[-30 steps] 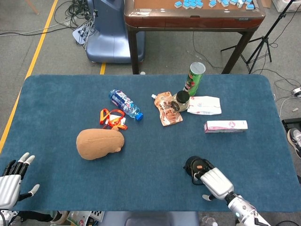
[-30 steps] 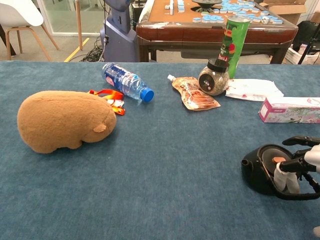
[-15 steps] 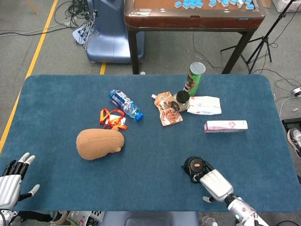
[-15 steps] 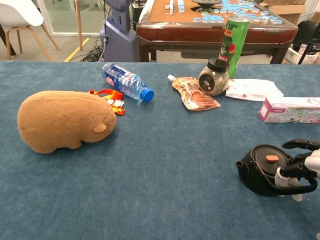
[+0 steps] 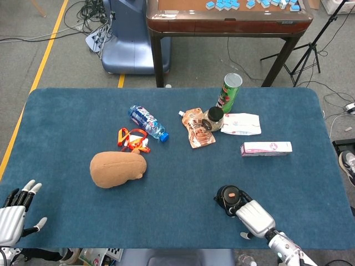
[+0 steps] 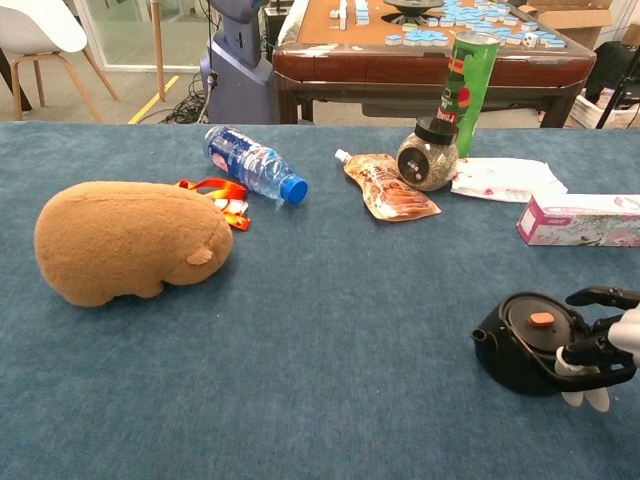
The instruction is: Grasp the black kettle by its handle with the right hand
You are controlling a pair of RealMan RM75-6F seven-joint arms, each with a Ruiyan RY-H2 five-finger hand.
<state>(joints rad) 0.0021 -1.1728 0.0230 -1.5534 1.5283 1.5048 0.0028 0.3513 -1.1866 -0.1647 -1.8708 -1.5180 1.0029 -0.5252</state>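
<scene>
The black kettle (image 5: 227, 197) (image 6: 522, 341) stands upright near the table's front right, with an orange knob on its lid and its spout pointing left. My right hand (image 5: 254, 217) (image 6: 600, 345) is at the kettle's right side, its dark fingers (image 6: 598, 296) curled around the handle there. My left hand (image 5: 14, 213) rests at the front left corner with its fingers spread and nothing in it; the chest view does not show it.
A brown plush toy (image 5: 117, 169), a water bottle (image 5: 148, 122) and orange straps (image 5: 132, 139) lie left of centre. A snack pouch (image 5: 198, 127), a jar (image 5: 213, 118), a green can (image 5: 229, 92), a white packet (image 5: 241, 124) and a pink box (image 5: 266, 148) lie beyond the kettle.
The kettle was tipped with its lid facing the chest camera; it now sits upright and slightly further left. My right hand moved down a little with the handle. The left hand stayed still.
</scene>
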